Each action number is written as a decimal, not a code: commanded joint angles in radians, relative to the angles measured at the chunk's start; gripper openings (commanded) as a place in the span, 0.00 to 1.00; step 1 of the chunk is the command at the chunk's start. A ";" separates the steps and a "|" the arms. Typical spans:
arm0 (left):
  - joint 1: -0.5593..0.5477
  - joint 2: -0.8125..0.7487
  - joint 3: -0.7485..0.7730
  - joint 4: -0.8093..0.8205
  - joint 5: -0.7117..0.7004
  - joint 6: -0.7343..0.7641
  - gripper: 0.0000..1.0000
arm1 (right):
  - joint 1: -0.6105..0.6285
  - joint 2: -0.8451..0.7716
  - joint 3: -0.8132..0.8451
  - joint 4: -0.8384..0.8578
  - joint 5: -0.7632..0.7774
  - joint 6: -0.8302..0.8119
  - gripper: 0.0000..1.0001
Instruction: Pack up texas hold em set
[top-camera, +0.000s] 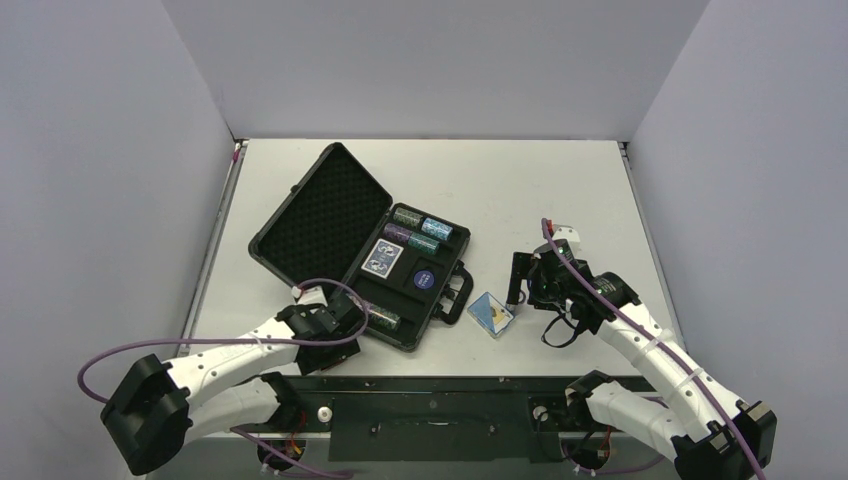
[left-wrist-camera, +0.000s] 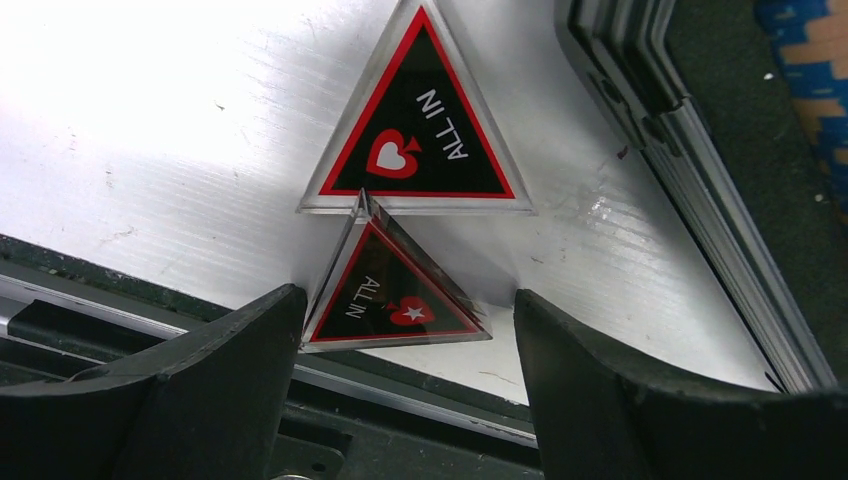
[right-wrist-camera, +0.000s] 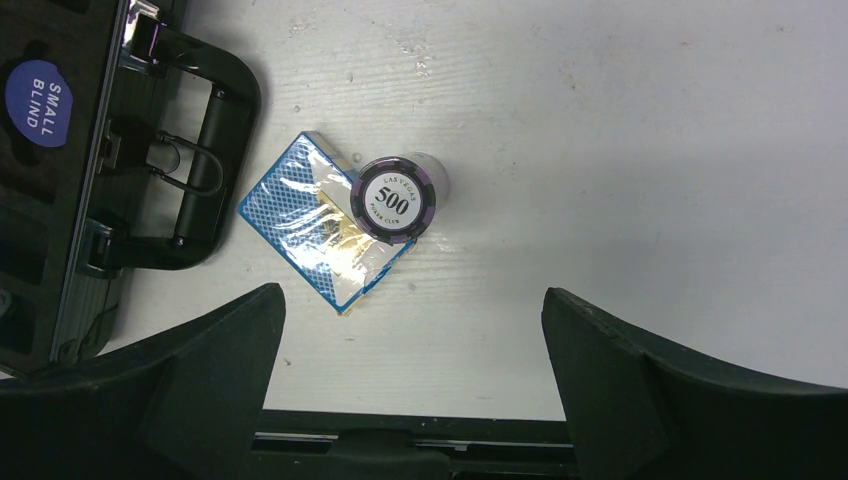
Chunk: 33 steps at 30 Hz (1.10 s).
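White table (top-camera: 560, 190), black foam-lined briefcase (top-camera: 325, 215) laid open for loading. Left gripper (left-wrist-camera: 405, 310) spread around red-black acrylic triangle (left-wrist-camera: 395, 292) for pickup, right gripper (right-wrist-camera: 415, 300) parted over purple-edged chip roll (right-wrist-camera: 395, 200).

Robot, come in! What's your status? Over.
Left pincer open, straddling ALL IN triangle. Right pincer open over 500 chip roll beside blue card deck. Briefcase open, path clear.

Chip roll (right-wrist-camera: 397, 200) has bare table (right-wrist-camera: 650, 150) around, except the card deck (right-wrist-camera: 300, 225) beside it.
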 joint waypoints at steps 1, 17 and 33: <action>-0.006 -0.035 -0.044 0.037 0.081 -0.080 0.73 | -0.008 -0.006 0.017 0.009 0.013 0.008 0.96; -0.010 0.013 0.034 0.063 0.126 -0.061 0.70 | -0.008 -0.008 0.021 0.003 0.018 0.019 0.96; -0.020 0.107 0.083 0.060 0.102 -0.008 0.70 | -0.008 -0.016 0.021 0.000 0.023 0.024 0.96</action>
